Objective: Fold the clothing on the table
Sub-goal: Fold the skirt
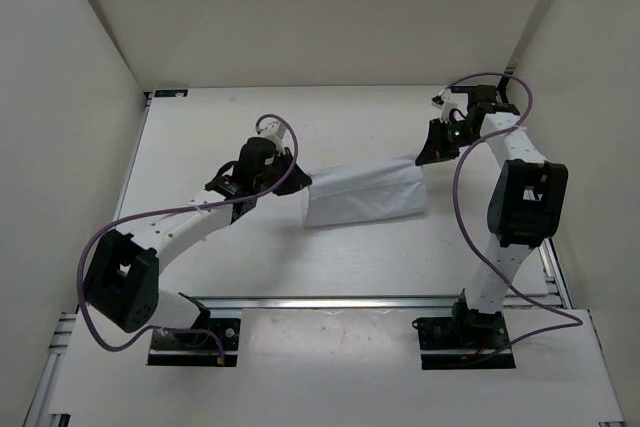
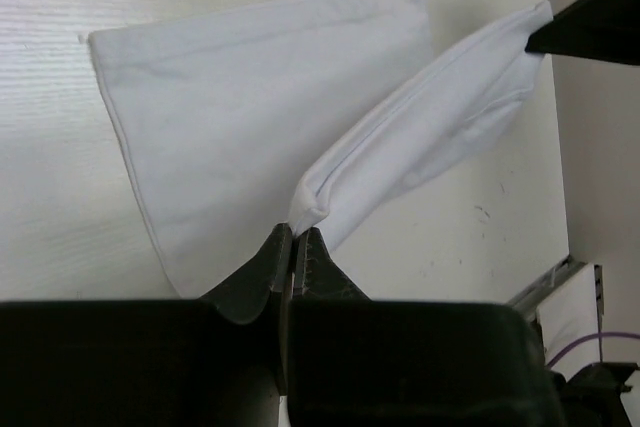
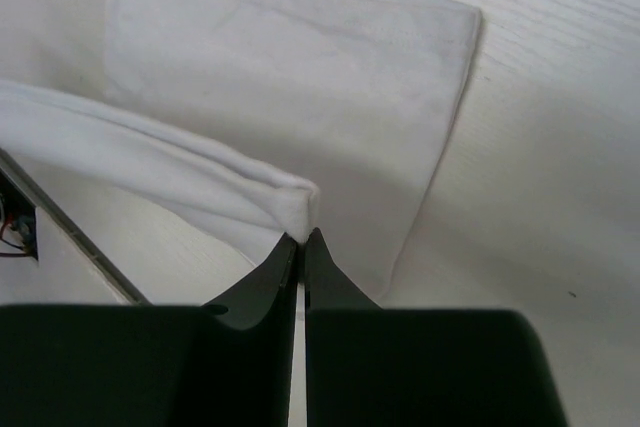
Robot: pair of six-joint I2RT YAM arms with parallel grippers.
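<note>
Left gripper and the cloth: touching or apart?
Touching. The left wrist view shows the left gripper with its jaws pinched shut on a bunched corner of the cloth, with no gap between them.

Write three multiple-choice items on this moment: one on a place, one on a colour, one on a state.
1. Where does the clothing's raised edge run?
A. between the left end effector and the right end effector
B. folded flat onto the rest
C. tucked beneath the rest

2. What colour is the clothing?
A. blue
B. white
C. black

3. The right end effector is:
A. open
B. shut on nothing
C. shut on the clothing

Answers:
1 A, each wrist view shows a pinched corner and the edge stretched towards the other arm.
2 B, it is white like the table.
3 C, it pinches a corner.
</note>
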